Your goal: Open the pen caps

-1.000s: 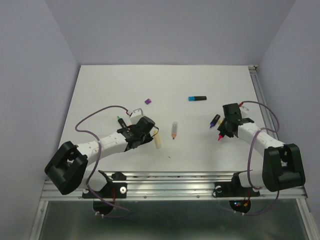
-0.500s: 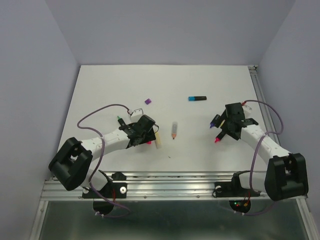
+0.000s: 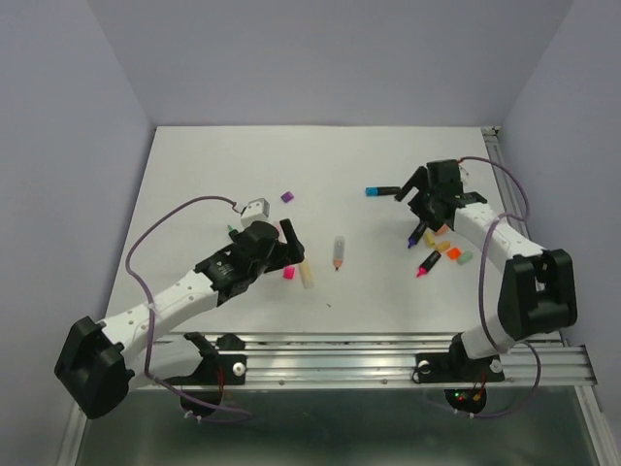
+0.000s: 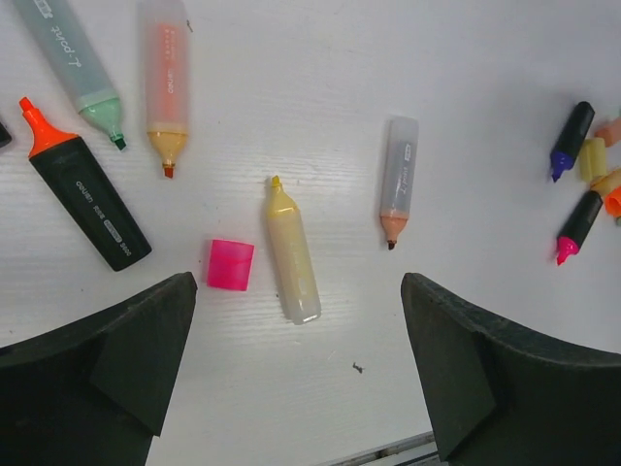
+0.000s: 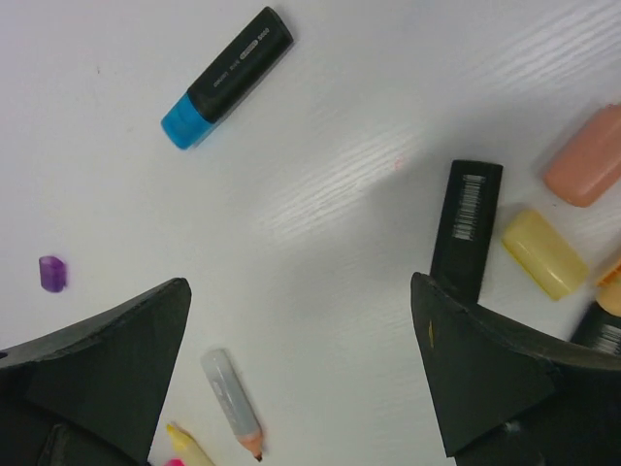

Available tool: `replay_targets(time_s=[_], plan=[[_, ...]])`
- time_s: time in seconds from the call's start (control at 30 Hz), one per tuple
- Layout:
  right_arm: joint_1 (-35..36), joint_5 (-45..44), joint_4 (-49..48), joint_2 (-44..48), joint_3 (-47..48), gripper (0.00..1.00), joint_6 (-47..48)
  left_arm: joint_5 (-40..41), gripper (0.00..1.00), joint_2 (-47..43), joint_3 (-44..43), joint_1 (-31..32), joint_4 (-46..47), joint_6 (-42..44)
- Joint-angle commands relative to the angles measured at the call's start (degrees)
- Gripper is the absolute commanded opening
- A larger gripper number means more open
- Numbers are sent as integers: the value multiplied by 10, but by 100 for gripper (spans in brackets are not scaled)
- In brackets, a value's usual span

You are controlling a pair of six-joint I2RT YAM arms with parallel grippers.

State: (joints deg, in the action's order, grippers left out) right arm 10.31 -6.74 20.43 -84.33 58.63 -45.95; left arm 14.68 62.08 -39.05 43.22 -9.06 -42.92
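Left claw (image 4: 298, 280) released, empty; right claw (image 5: 300, 280) released, empty. Blue cap (image 5: 182, 124) seated on black highlighter (image 5: 241, 60), ahead of right claw, left-finger side. Risk: highlighter roll-off across desk (image 5: 320, 194) from skewed closure. Obstructions: black pen body (image 5: 466, 225), yellow cap (image 5: 543, 254) beside right finger; pink cap (image 4: 230, 264), yellow highlighter (image 4: 291, 254) under left claw.

a white table (image 3: 213, 165) with faint wood grain sits between plain lavender walls (image 3: 330, 58), evenly lit; an aluminium rail (image 3: 340, 354) runs along its near edge.
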Motion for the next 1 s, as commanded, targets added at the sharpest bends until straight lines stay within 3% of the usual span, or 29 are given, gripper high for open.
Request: replay_targets(time_s=[0.0, 0.13, 0.33, 0.5, 0.87, 0.97], plan=[[29, -55, -12, -84, 92, 100, -81, -8, 99, -48, 35, -2, 32, 23], [42, -110, 11, -151, 183, 100, -122, -10, 99, -70, 54, -2, 41, 27], [51, -194, 143, -316, 384, 100, -172, -6, 99, -66, 68, -2, 50, 29], [52, -221, 216, -416, 482, 89, -181, -2, 99, -49, 76, -2, 62, 32], [69, -216, 236, -486, 517, 73, -176, -4, 99, -54, 85, -3, 72, 37], [75, -221, 232, -491, 504, 63, -172, -1, 99, -55, 85, -3, 71, 36]])
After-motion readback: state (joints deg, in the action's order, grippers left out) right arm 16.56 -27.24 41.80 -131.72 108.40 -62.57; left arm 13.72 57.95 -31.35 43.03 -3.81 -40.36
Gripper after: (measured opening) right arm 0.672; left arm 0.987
